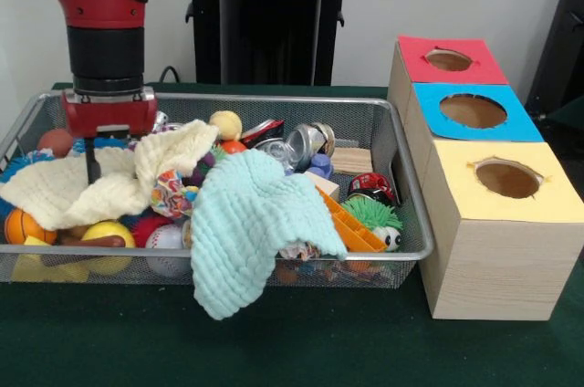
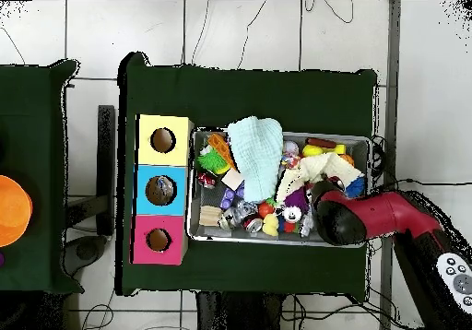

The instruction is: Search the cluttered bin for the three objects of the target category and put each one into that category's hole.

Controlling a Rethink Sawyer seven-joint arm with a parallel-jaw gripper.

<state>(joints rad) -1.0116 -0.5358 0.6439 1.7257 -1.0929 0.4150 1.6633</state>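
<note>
the gripper (image 1: 94, 166) hangs low at one end of the wire mesh bin (image 1: 412, 223), just over a cream cloth (image 1: 87, 188), and only one thin dark finger shows under the red wrist, so i cannot tell if the claw is open or closed, or if it holds something. the crushed clear bottles are not clearly visible; something shiny and see-through lies near the far wall in the middle of the bin (image 1: 278, 151), beside a silver can (image 1: 306, 142), but i cannot say which is which. the first risk, i think, is that the claw catches the cream cloth instead of a bottle and drags toys with it. the light green cloth (image 1: 248, 223) hangs over the front rim, so a pull can slide it out on the table. a can may also be mistaken for a bottle. the three boxes with holes (image 1: 473, 111) stand beside the other end of the bin, so a weakly held crinkly bottle can slip on the way.
</note>
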